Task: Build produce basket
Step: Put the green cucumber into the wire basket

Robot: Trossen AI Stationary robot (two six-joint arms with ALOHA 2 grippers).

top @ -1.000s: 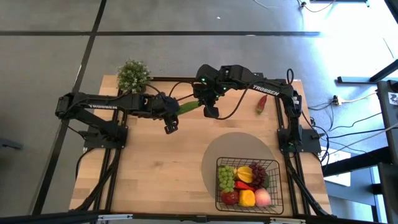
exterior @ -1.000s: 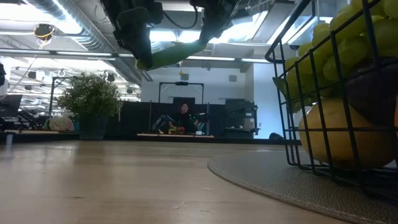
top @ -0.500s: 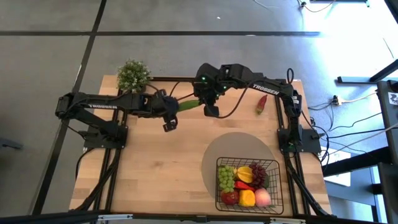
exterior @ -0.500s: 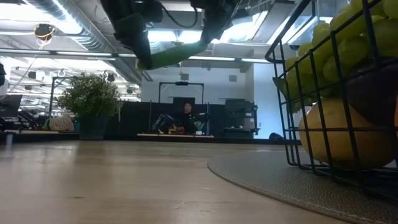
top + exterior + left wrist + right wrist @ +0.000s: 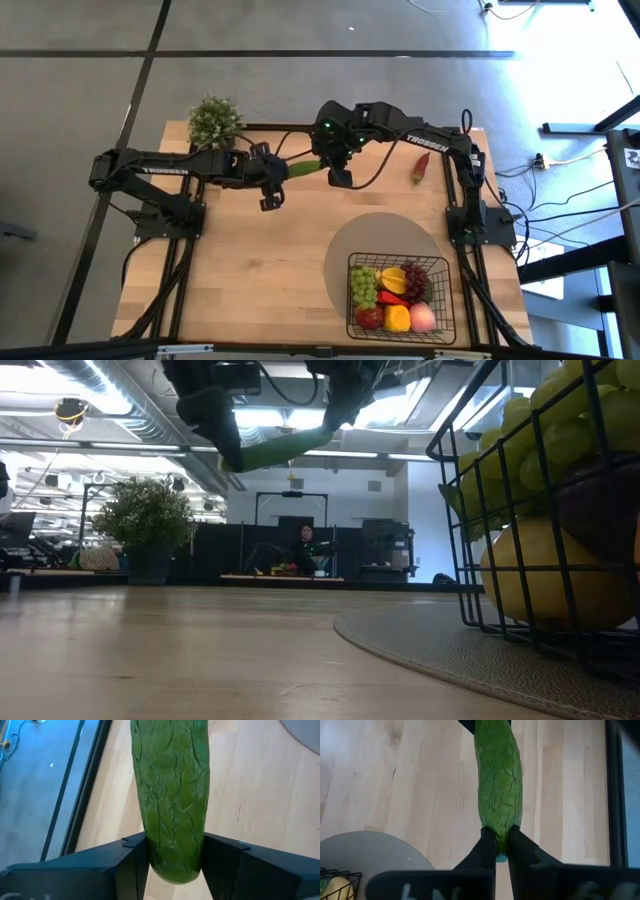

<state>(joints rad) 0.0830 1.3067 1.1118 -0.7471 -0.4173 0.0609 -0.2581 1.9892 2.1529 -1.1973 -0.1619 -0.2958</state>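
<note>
Two-handed and mid-air: holding the cucumber (image 5: 303, 169) tilted above the table's far half, well clear of the wood. Clamping one blunt end with the left gripper (image 5: 175, 855), its fingers (image 5: 131, 860) half spread and pressing on both flanks. Pinching the opposite tapered tip with the right gripper (image 5: 501, 845), fingers nearly meeting around that thin end. Bridging the gap between the two claws with the whole length of the cucumber.

Barely changing over the last second: creeping the left wrist a touch outward, away from the right claw, while keeping the cucumber almost exactly in place. Loosening neither grip so far. Reading, by all appearances, as a handover still in progress, with the release yet to come.

Leaving the basket (image 5: 350, 300) well away from both claws, on the right gripper's side and toward the table's near edge, sitting on a grey round mat (image 5: 370, 235). Already carrying green and purple grapes plus red, yellow and pink fruit. Leaving a red chili (image 5: 421, 167) lying on the wood just beyond the right gripper, beside its own arm.

Probably needing only the left claw's release before carrying the cucumber over to the basket; risking a drop if the thin-tip pinch slips once taking the full weight.
</note>
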